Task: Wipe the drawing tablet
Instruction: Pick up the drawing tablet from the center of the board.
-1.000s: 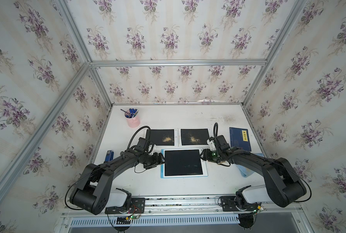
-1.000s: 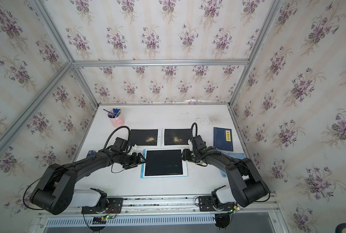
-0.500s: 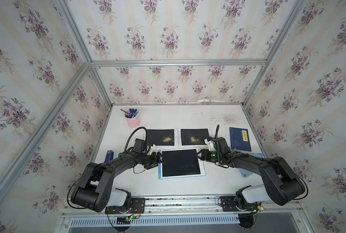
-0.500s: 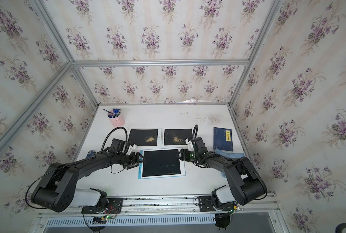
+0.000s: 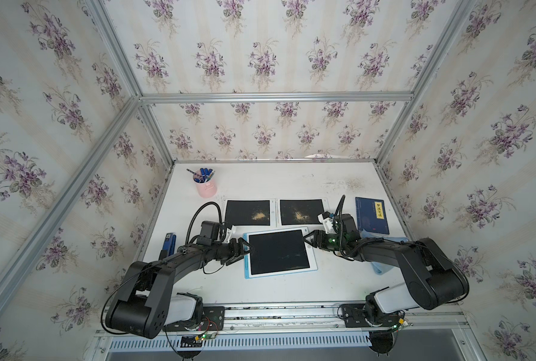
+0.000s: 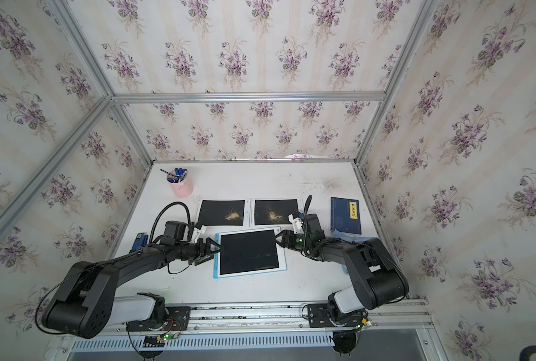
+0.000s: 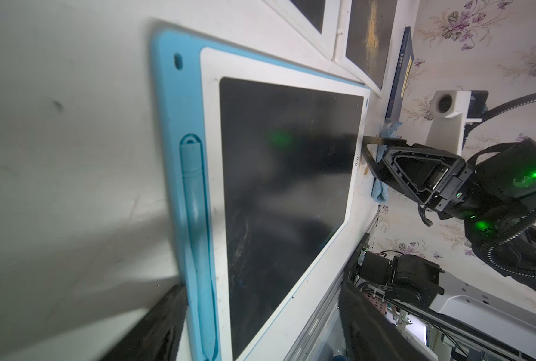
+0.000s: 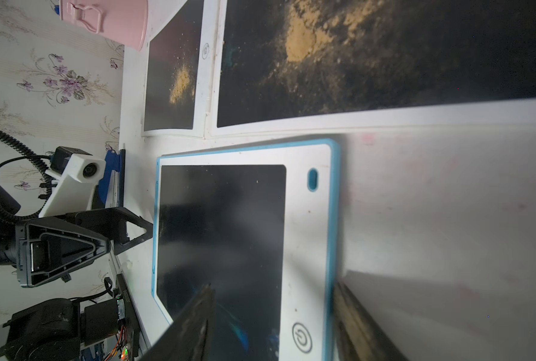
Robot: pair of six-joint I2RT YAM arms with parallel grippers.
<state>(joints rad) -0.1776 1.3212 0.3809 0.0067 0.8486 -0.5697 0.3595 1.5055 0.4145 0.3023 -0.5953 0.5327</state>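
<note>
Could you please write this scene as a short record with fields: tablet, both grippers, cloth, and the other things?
tablet: blue-framed, flat on the table, a little askew, dark screen faintly smeared
pen: in the slot at its left edge
left gripper: open, at the tablet's left edge, empty
right gripper: open, at the tablet's right edge, empty
cloth: blue, under the right arm, not held
behind: two dusty tablets, pink cup with pens, blue book
far left: stapler
</note>
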